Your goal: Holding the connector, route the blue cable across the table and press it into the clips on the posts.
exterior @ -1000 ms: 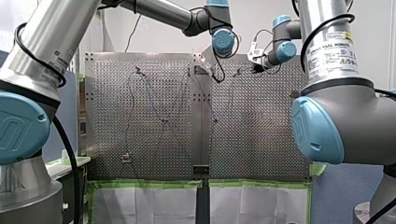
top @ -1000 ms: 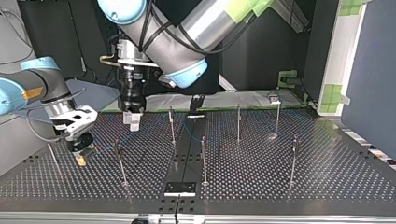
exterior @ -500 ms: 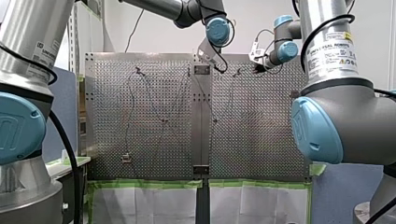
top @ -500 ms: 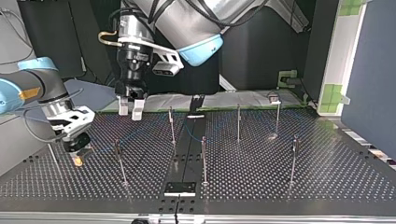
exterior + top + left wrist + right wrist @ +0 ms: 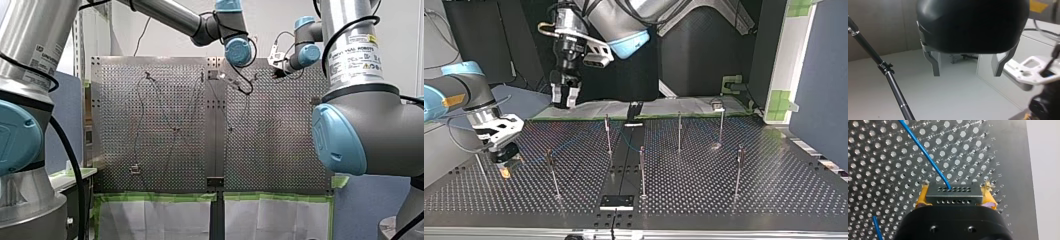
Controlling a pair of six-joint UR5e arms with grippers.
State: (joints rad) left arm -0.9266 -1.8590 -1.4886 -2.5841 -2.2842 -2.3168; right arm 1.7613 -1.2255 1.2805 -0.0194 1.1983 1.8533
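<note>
The robot's right gripper (image 5: pixel 954 196) is clamped on the connector (image 5: pixel 954 192), a grey block with two rows of small holes. Its yellow pads (image 5: pixel 921 198) press on the block's two ends. The blue cable (image 5: pixel 925 155) leaves the connector's face and runs off over the perforated table (image 5: pixel 885 170).

In the top view this gripper sits low at the frame's left, close to the table. The cable runs from it rightward past the nearest post (image 5: pixel 552 172), towards the posts (image 5: pixel 608 134) at the middle. More posts stand well apart across the frame's right half, and the one at the upper right carries a clip (image 5: pixel 717 104).

The left gripper (image 5: pixel 564 95) hangs at the upper left of that frame, well above the table. Its jaws are apart with nothing between them. In the left wrist view a dark rod (image 5: pixel 890 75) slants beside it.

A black plate (image 5: pixel 616 201) lies at the top view's lower centre, and green tape (image 5: pixel 784 100) marks the panel at its upper right.

A label (image 5: pixel 356 52) on the right arm, at the front view's upper right, reads "UNIVERSAL ROBOTS"; its smaller print is too small to read. Stamped letters (image 5: pixel 998 165) run along the table's edge beside the connector.
</note>
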